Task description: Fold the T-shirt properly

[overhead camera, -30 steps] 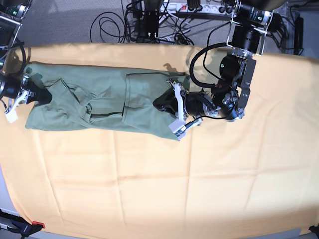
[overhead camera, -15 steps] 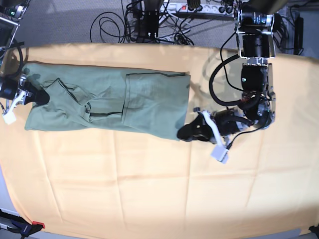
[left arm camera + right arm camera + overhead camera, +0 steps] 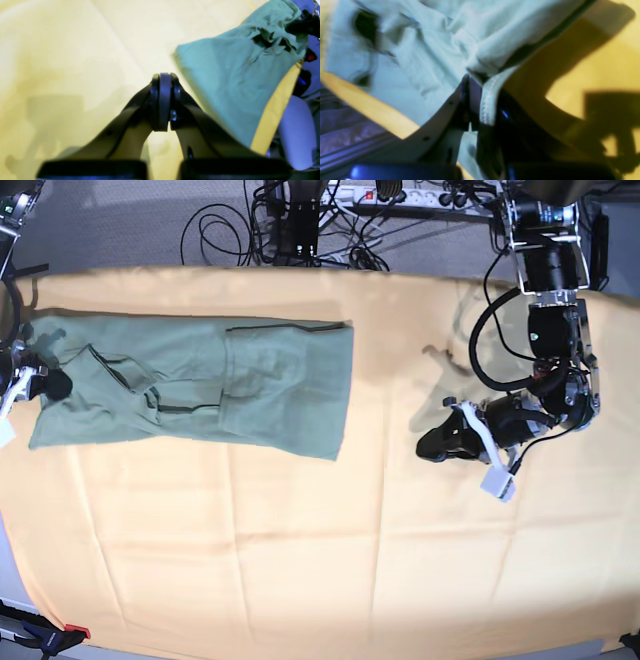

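Observation:
The sage-green T-shirt lies as a long folded strip across the left part of the yellow-orange cloth. At the strip's left end my right gripper is shut on the T-shirt; the right wrist view shows a stitched hem pinched in my right gripper. My left gripper sits to the right of the T-shirt, apart from its edge. In the left wrist view the left gripper is shut with nothing in it, well above bare cloth, and the T-shirt lies ahead to its right.
Cables and a power strip lie on the floor beyond the table's far edge. A red-tipped clamp holds the cloth at the front left corner. Bare yellow-orange cloth covers the front and right of the table.
My left gripper has come off the T-shirt's right end and moved right. The right gripper has pulled left, and the whole strip has slid left with it.

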Robot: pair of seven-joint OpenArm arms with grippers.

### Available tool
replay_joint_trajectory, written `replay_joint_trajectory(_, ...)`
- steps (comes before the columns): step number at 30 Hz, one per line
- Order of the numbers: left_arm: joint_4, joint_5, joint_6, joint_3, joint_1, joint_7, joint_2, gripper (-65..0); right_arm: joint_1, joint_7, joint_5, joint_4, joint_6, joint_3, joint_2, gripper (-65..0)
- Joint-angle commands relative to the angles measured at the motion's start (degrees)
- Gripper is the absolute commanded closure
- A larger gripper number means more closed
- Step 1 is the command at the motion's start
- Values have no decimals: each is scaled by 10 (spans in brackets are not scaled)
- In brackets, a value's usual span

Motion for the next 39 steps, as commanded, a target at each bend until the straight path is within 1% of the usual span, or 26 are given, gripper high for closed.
replay_joint_trajectory(1, 9, -19, -5, -2, -13, -12, -8, 0, 10, 22, -14, 9, 1, 3, 19, 0)
replay_joint_trajectory(3, 9, -26, -5, -2, -13, -11, -11, 0, 10, 57, -68, 9, 1, 3, 19, 0)
replay_joint_trajectory(5, 9, -26, -5, -2, -12, -10, -14, 0, 10, 87, -95, 9, 1, 3, 24, 0)
replay_joint_trajectory(7, 9, -26, -5, -2, -12, -10, -15, 0, 10, 98, -102, 9, 1, 3, 34, 0)
replay_joint_trajectory(13, 9, -27, -5, -2, -12, -10, -16, 0, 10, 107, -102, 9, 0, 3, 78, 0)
replay_joint_trajectory(16, 9, -27, -5, -2, -12, -10, -16, 0, 10, 117, -94, 9, -13, 7, 94, 0)
replay_joint_trajectory(18, 9, -29, -5, -2, -13, -11, -16, 0, 9, 117, -81, 9, -13, 22, 93, 0)
replay_joint_trajectory(21, 9, -29, -5, -2, -12, -11, -16, 0, 8, 116, -67, 9, 1, 43, 91, 0)
replay_joint_trajectory(23, 9, -29, -5, -2, -12, -11, -16, 0, 8, 115, -49, 13, 1, 53, 90, 0)
replay_joint_trajectory(27, 9, -43, -5, -2, -12, -10, -16, 0, 8, 94, -23, 34, 1, 54, 87, 0)
replay_joint_trajectory(33, 9, -43, -5, -1, -12, -12, -13, 0, 8, 83, -22, 89, 1, 54, 57, 0)
replay_joint_trajectory(36, 9, -43, -6, -1, -13, -12, -13, 0, 8, 64, -21, 126, 1, 54, 40, 0)
replay_joint_trajectory(39, 9, -43, -6, -1, -13, -12, -13, 0, 6, 58, -16, 169, 1, 54, 21, 0)
